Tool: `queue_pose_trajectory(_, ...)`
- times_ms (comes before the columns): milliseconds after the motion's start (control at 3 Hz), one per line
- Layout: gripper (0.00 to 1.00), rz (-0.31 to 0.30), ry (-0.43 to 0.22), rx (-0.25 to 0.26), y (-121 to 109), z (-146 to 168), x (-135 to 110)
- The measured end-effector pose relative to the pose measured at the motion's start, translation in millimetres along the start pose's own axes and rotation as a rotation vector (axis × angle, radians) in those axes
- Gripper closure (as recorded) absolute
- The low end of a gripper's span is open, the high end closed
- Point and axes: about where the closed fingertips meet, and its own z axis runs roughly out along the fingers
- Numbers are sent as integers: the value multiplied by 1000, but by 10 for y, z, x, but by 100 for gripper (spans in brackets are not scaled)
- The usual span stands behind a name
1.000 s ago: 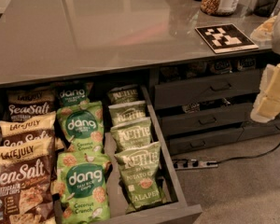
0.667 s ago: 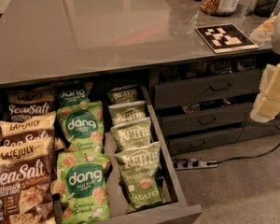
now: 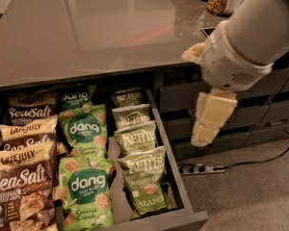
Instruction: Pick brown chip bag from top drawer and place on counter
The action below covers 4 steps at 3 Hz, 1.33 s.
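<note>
Here, brown chip bag (image 3: 21,191) lies left of fingers (image 3: 212,117).

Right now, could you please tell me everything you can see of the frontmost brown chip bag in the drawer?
The brown chip bag is dark, crinkly and glossy, with a cream top band reading LATE JULY, white Sea Salt script and a chip picture below. It lies at the front left of the open drawer, overlapping a second brown bag behind and touching a green bag on its right. The gripper hangs apart, right of the drawer.
</note>
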Motion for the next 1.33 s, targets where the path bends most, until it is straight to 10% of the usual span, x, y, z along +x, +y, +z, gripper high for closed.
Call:
queue_pose_trajectory(333, 0, -146, -109, -95, 182, 304, -486)
queue_pose_trajectory(667, 0, -146, -109, -95, 182, 304, -486)
queue_pose_trajectory(1333, 0, -209, -302, -194, 119, 1106, -1409)
